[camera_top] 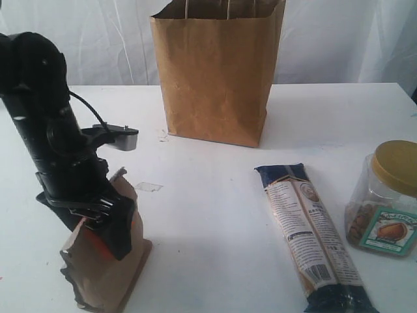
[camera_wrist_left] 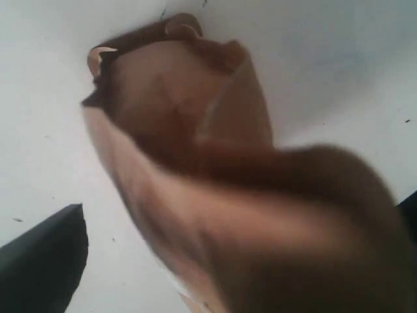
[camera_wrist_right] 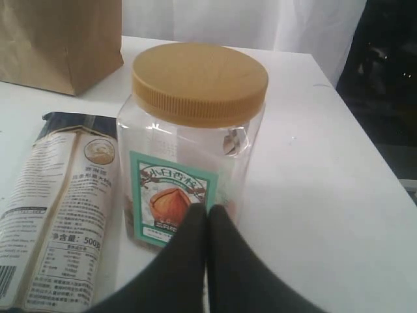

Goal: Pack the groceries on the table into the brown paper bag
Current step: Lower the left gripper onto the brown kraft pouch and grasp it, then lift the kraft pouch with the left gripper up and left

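The orange-labelled brown pouch (camera_top: 98, 274) stands upright on the white tabletop (camera_top: 208, 215), right between the left jaws. The left jaws are wide apart, one on each side of the pouch, reaching down over its top. In the left wrist view a strip of bare tabletop shows between one jaw and the pouch, so they are not squeezing it. The brown paper bag (camera_top: 215, 72) stands well past the left jaws. The right jaws are pressed together with nothing in them. The gold-lidded clear jar (camera_wrist_right: 195, 130) stands just in front of their tips. The long pasta packet (camera_top: 313, 241) lies flat beside the jar.
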{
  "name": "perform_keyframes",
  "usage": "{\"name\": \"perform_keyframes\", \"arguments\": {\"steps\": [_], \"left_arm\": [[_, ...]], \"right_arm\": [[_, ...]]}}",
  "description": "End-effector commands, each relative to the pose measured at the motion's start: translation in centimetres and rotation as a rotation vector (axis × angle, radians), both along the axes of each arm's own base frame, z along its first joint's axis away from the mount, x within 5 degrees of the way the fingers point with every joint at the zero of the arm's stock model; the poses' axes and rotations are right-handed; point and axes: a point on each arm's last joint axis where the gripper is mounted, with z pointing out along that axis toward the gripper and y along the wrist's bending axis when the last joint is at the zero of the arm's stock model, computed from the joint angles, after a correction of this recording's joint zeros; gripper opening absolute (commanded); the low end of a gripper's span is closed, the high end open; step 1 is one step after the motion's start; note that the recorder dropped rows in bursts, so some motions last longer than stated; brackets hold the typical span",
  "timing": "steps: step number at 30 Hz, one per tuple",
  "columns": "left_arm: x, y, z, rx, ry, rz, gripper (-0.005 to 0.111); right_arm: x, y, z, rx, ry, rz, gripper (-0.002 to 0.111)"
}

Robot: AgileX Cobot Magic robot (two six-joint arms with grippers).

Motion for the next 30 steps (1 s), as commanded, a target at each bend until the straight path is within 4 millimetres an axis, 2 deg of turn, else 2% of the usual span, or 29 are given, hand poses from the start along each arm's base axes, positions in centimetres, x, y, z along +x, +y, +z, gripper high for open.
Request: {"name": "perform_keyframes", "arguments": {"steps": [1, 9, 13, 18, 26, 28, 30], "left_arm": [[0.0, -0.7, -1.4, 0.035, 0.055, -0.02, 0.1], [0.7, -0.6, -3.6, 0.118, 0.102, 0.019, 0.099], [0.7, -0.5, -4.0, 0.139, 0.127, 0.032, 0.093], [0.5, -0.4, -3.9, 0.157, 0.149, 0.044, 0.067], [0.2, -0.3, -3.8, 0.174, 0.185, 0.034, 0.012], [0.2, -0.3, -3.8, 0.172, 0.183, 0.029, 0.002], [0.2, -0.3, -3.8, 0.17, 0.182, 0.024, 0.0]], "right_arm": [[0.0, 0.0, 0.0, -0.003, -0.006, -0.006, 0.0], [0.0, 0.0, 0.0, -0.003, -0.006, -0.006, 0.0], [0.0, 0.0, 0.0, -0.003, -0.006, -0.006, 0.0], [0.0, 0.0, 0.0, -0.003, -0.006, -0.006, 0.0], [0.0, 0.0, 0.0, -0.003, -0.006, -0.006, 0.0], [0.0, 0.0, 0.0, -0.003, -0.006, -0.006, 0.0], [0.0, 0.0, 0.0, -0.003, -0.006, -0.006, 0.0]]}}
